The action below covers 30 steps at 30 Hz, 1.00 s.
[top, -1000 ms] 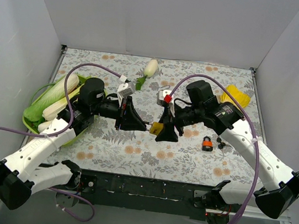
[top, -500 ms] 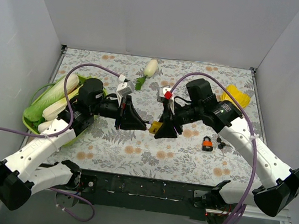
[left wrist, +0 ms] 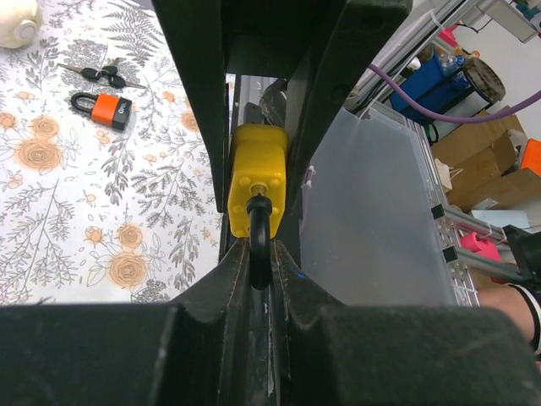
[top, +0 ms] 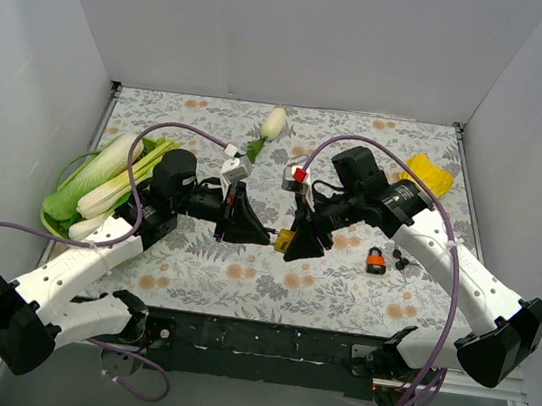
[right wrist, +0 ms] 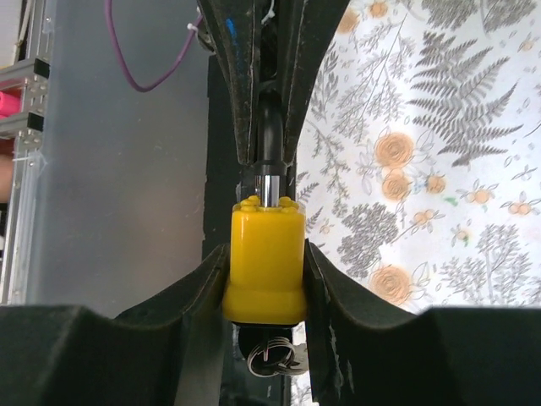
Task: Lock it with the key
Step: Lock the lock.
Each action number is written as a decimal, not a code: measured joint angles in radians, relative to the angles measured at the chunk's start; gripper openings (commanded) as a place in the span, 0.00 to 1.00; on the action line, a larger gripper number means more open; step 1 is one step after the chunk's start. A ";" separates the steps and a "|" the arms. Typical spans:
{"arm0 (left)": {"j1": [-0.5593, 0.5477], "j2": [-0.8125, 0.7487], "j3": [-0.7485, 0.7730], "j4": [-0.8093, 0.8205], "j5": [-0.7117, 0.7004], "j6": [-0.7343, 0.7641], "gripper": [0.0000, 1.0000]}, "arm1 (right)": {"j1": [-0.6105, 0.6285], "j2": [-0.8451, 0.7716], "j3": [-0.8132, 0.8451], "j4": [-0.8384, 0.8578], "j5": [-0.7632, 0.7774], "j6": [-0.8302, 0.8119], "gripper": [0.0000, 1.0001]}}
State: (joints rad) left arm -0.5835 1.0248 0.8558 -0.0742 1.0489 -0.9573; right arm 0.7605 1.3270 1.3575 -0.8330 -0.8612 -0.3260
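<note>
Left gripper (left wrist: 260, 254) clamps the yellow padlock (left wrist: 258, 173) by its shackle.

Robot lab: white enclosure walls (top: 306, 26), aluminium framing (left wrist: 470, 222), cardboard boxes (left wrist: 486, 148).

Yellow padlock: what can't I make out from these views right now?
- Keyhole: right wrist view, beneath the yellow padlock, hidden by its body and the right claw; only a key ring shows.
- Shackle loop: left wrist view, pinched inside the left claw.
- Top view: yellow padlock too small, between both claws.
</note>
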 measured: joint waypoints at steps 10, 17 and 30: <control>-0.082 0.034 -0.063 0.104 -0.037 -0.071 0.00 | 0.027 0.035 0.007 -0.109 0.008 0.018 0.01; -0.084 0.011 -0.110 0.164 -0.051 -0.113 0.00 | 0.029 0.037 0.007 -0.112 0.018 0.016 0.01; -0.093 -0.016 -0.207 0.326 -0.077 -0.260 0.00 | 0.039 0.063 0.034 -0.152 0.017 0.017 0.01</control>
State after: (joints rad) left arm -0.6762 1.0084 0.6491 0.2516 0.9722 -1.2175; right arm 0.7990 1.3895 1.3918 -0.9852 -0.8444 -0.3088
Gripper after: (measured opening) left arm 0.095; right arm 0.425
